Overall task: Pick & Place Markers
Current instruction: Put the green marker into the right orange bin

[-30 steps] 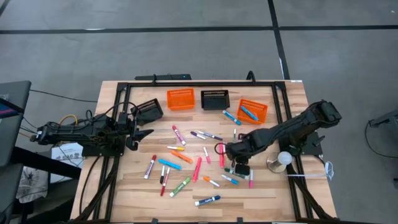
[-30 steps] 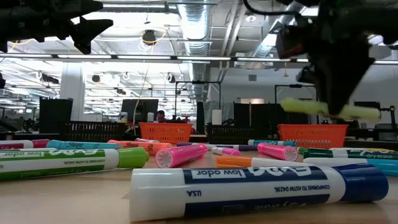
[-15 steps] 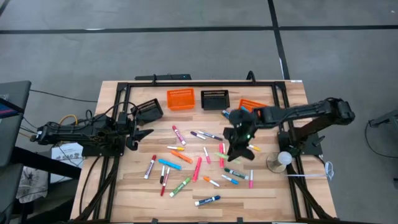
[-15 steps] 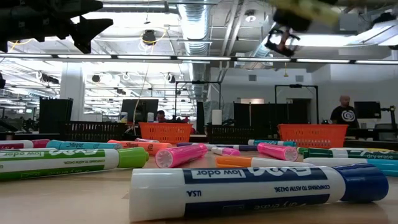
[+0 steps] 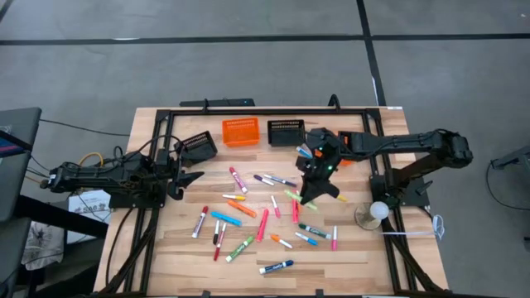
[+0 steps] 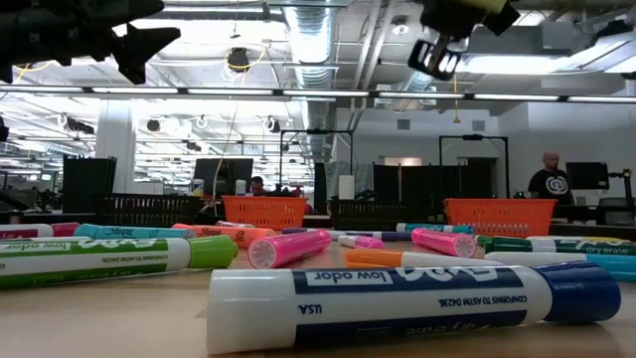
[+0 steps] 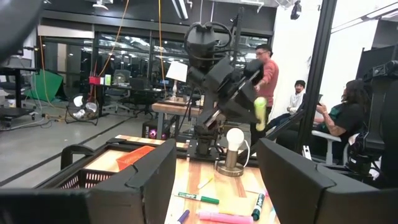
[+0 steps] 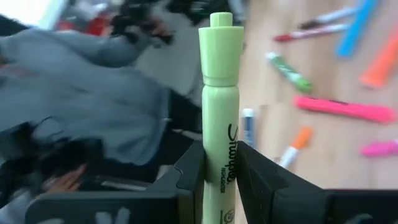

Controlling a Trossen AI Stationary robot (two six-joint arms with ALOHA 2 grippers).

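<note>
above table centre: right end effector (image 5: 319, 178) w/ 1 yellow-green marker (image 8: 220, 118) clamped; left end effector (image 5: 192, 177) wide, table's left edge

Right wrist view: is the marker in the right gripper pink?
No. The marker clamped between the right gripper fingers is pale yellow-green, with black script printed on its barrel.

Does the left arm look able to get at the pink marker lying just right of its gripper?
Probably yes: the left gripper is open, empty, and nothing lies between it and the pink marker.
</note>
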